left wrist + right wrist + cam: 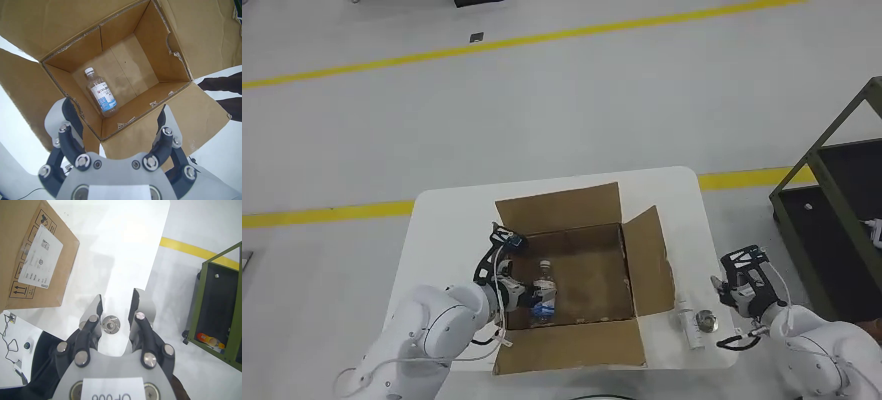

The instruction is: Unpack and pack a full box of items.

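The open cardboard box (642, 255) stands mid-table with its flaps folded out. A clear plastic bottle (102, 92) with a white cap and a blue-and-white label lies on the box floor against one wall; the bottle (544, 292) sits in the box's left half. My left gripper (116, 113) hangs open above the box rim, over the bottle's base end, with nothing between its fingers (70, 111). The left gripper (522, 290) is at the box's left wall. My right gripper (117, 304) is open over a small round metal flange (110, 325) lying on the table.
A small white bottle (685, 325) and the metal flange (706, 320) lie on the table right of the box, near my right gripper (729, 288). A green cart (217, 313) holding an orange bottle (209, 341) stands beyond the table's right edge.
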`<state>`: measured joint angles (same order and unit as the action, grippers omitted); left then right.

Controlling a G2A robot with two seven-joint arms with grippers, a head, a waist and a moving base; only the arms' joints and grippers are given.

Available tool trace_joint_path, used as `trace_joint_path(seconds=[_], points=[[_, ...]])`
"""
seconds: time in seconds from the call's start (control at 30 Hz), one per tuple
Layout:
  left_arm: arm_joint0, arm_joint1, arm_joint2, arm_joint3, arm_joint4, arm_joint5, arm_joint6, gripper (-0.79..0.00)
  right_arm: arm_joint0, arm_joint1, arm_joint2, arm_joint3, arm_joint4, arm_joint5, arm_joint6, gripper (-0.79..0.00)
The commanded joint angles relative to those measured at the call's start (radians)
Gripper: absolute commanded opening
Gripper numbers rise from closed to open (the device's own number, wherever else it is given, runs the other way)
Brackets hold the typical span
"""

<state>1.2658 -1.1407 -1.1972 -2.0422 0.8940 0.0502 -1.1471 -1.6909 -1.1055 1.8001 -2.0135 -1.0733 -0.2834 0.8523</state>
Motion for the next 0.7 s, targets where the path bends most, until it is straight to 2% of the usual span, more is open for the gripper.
trace_joint_path(seconds=[0.0, 0.17, 0.23, 0.43, 0.57, 0.67], points=[[0.000, 0.000, 0.000, 0.000, 0.000, 0.000, 0.000, 0.000, 0.000, 0.000, 0.000, 0.000, 0.000, 0.000, 0.000, -0.785], [0.000, 0.000, 0.000, 0.000, 0.000, 0.000, 0.000, 0.000, -0.001, 0.000, -0.002, -0.001, -0.004, 0.000, -0.008, -0.785], [0.000, 0.000, 0.000, 0.000, 0.000, 0.000, 0.000, 0.000, -0.012, 0.002, -0.021, -0.019, -0.062, -0.001, 0.001, -0.785], [0.000, 0.000, 0.000, 0.000, 0.000, 0.000, 0.000, 0.000, -0.008, -0.001, -0.155, -0.067, -0.166, 0.063, 0.178, -0.785], [0.000, 0.000, 0.000, 0.000, 0.000, 0.000, 0.000, 0.000, 0.060, -0.005, -0.251, -0.026, -0.183, 0.090, 0.320, -0.785], [0.000, 0.000, 0.000, 0.000, 0.000, 0.000, 0.000, 0.000, 0.120, -0.007, -0.309, 0.018, -0.178, 0.072, 0.396, -0.785]])
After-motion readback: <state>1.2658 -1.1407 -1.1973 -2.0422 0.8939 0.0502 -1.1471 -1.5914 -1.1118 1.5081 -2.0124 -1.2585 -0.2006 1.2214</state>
